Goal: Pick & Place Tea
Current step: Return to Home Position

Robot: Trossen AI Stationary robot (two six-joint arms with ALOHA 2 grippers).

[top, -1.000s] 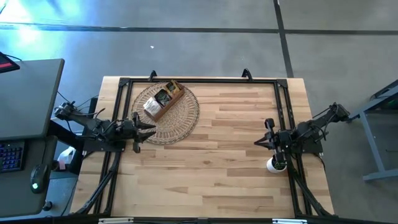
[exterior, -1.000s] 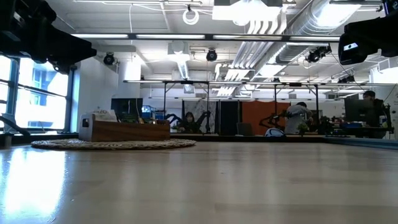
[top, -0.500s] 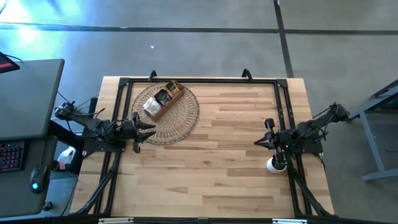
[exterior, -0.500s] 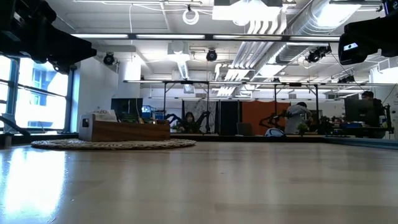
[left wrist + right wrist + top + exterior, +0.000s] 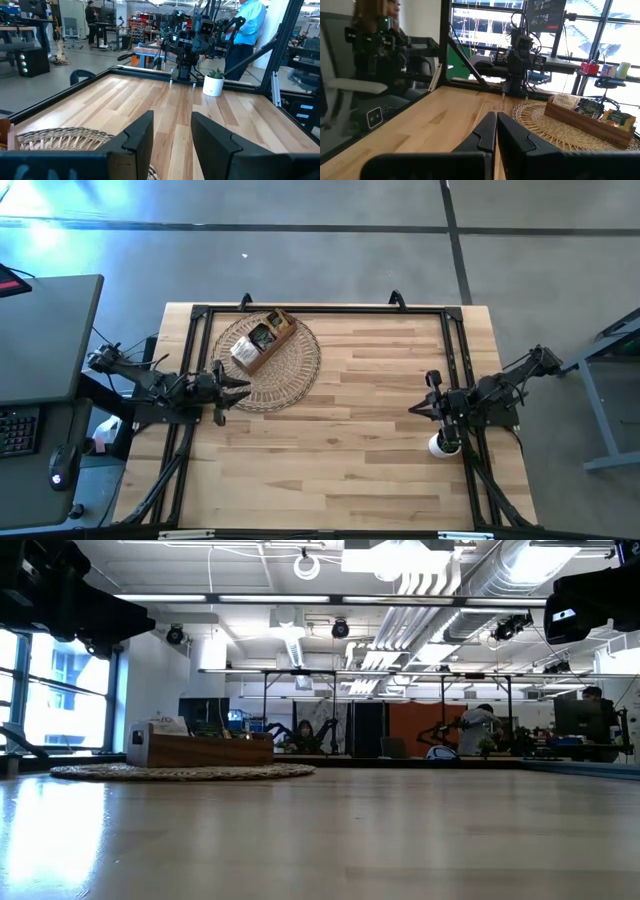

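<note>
The tea sachets [image 5: 262, 336] stand in a brown wooden box [image 5: 268, 346] that rests on a round woven mat [image 5: 285, 370] at the table's far left. The right wrist view shows dark green-printed sachets [image 5: 592, 108] and a white one [image 5: 565, 99] sticking up out of the box. My left gripper [image 5: 240, 388] hovers open at the mat's near left edge, and its fingers [image 5: 172, 117] hold nothing. My right gripper [image 5: 415, 410] waits shut at the table's right side and points toward the left [image 5: 496, 117].
A small white pot with a plant [image 5: 441, 445] stands beside my right arm near the right edge, also seen as the pot [image 5: 214, 84]. A black frame [image 5: 320, 310] runs around the table. Bare wood [image 5: 340, 440] lies between the arms. People show in the room beyond.
</note>
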